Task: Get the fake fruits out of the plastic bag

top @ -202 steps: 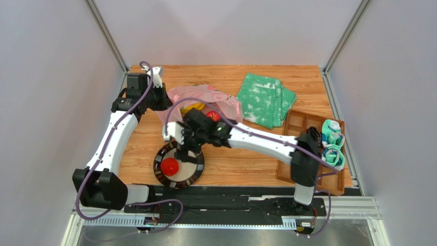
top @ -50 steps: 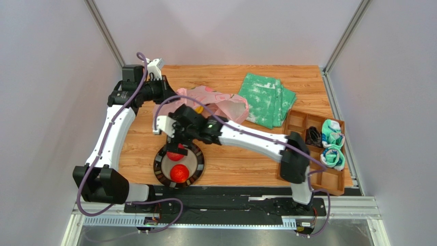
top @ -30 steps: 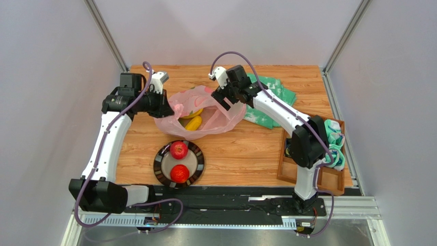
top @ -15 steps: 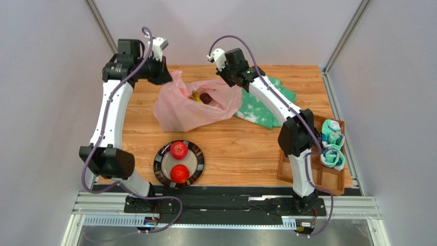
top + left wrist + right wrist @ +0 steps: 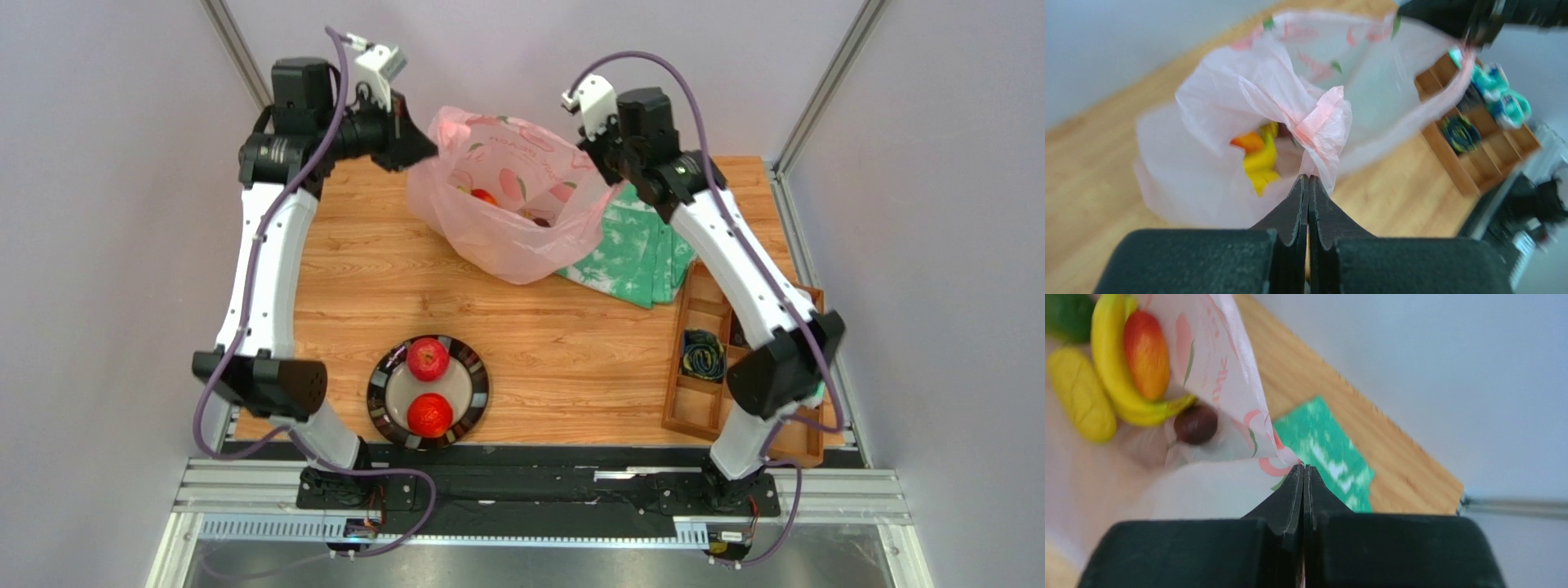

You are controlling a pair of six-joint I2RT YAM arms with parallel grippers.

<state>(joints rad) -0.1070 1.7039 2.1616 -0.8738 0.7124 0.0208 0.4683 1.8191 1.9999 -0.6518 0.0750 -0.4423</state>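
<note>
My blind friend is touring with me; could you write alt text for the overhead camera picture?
A thin translucent pink plastic bag hangs open between the left end effector and right end effector, each pinching its rim. Fake fruits show inside; two red plastic apples sit on a dark round plate in front of it.

So the left arm [image 5: 255,276] and right arm [image 5: 740,272] are white shells with chunky black joints. A purple cable [image 5: 638,54] runs along each. There's a small white block [image 5: 593,98] just behind the fingers [image 5: 1292,213], which are matte black and taper thin.
</note>
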